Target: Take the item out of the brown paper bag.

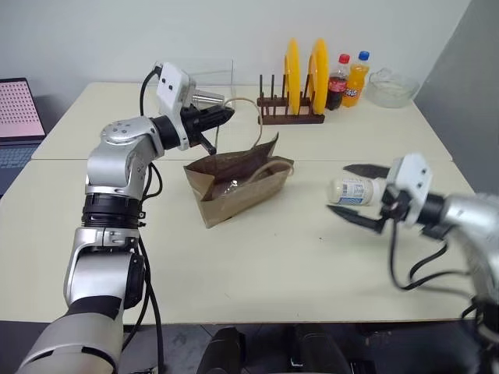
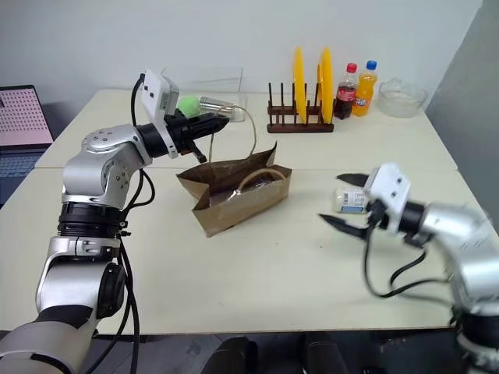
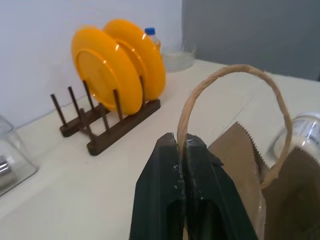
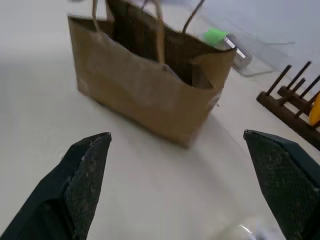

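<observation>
Left eye view: I see the crinkled brown kraft paper bag (image 1: 238, 185) standing on the cream table (image 1: 257, 265), its mouth open upward. My left gripper (image 1: 221, 117) is above and behind the bag. In the left wrist view its two black fingers (image 3: 165, 195) are pressed together on one thin tan looped cord handle (image 3: 235, 72) of the bag, so it holds that handle.

The small cream-white cylindrical bottle with a pale label and blue marks (image 1: 355, 190) is outside the bag, well to the right of it. It lies sideways on the table, lower than the fingers of my right gripper (image 1: 360, 193). These fingers stand wide apart and do not touch the bottle.

Behind the bag stands a dark wooden rack with two yellow plates (image 1: 304, 78).
</observation>
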